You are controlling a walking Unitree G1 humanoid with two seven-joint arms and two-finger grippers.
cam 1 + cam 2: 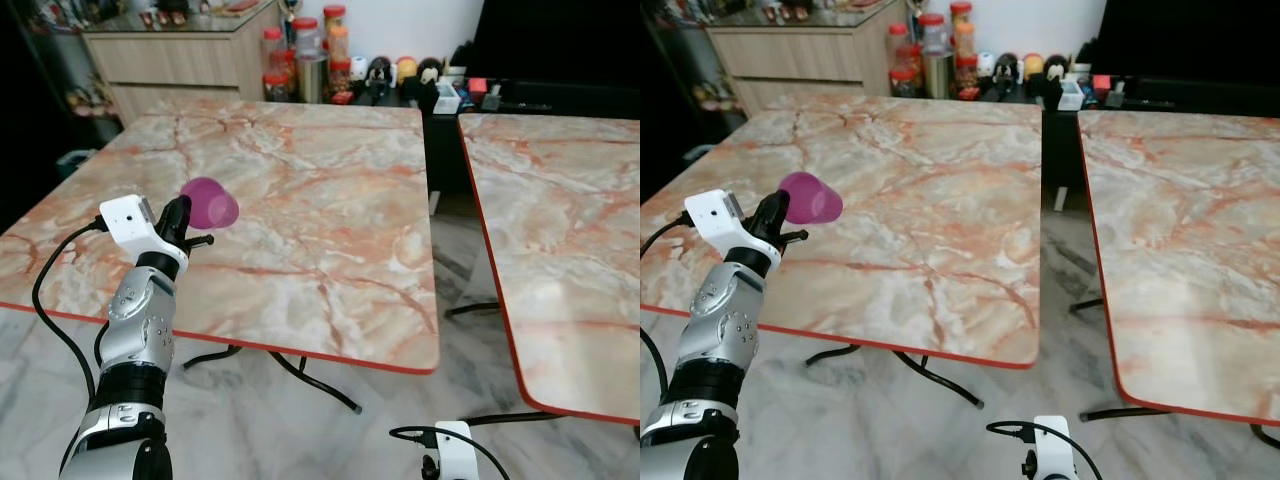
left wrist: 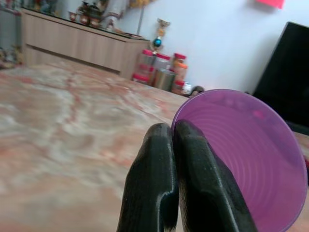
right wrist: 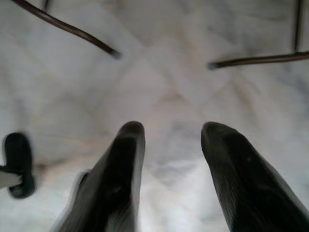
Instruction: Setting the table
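At the left of the frame, our left claw grips a purple cup over the bench; our right claw hangs released.

purple cup | translucent plastic | tipped sideways | above marble table

This is a home, most likely a dining area. Two marble-patterned surfaces with red edging fill the frame, one in the middle and another at the right, both standing on thin black legs over a pale marble floor. At the upper left stands a light wood sideboard with small ornaments on top. Beside it, along the top centre, plastic jars with red lids and small figurines line a white wall.
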